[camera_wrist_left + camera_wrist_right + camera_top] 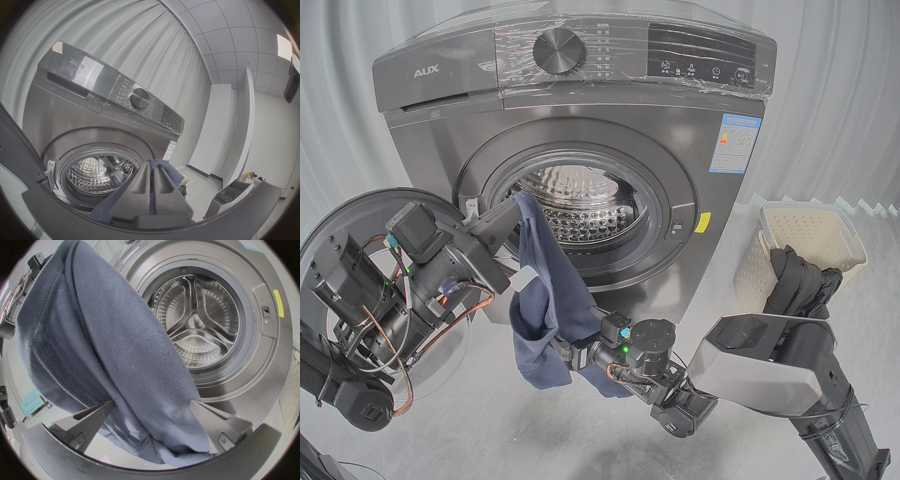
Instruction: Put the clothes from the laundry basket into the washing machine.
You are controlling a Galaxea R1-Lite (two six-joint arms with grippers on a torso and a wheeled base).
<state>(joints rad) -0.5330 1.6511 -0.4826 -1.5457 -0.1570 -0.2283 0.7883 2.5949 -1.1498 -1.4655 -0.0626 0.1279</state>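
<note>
A navy blue garment (547,300) hangs in front of the washing machine (575,119), at the left rim of its open drum (584,206). My left gripper (515,206) is shut on the garment's top edge; in the left wrist view the cloth (165,168) sticks out between the pressed fingers (140,187). My right gripper (564,350) sits lower, open, with the garment's hanging lower part (109,349) between its spread fingers (93,415). The cream laundry basket (825,234) stands right of the machine, with dark clothes (800,284) draped over its near rim.
The round machine door (337,231) stands open on the left, behind my left arm. The steel drum (200,330) holds no clothes that I can see. Grey floor (487,425) stretches in front of the machine. A curtain (831,94) hangs behind it.
</note>
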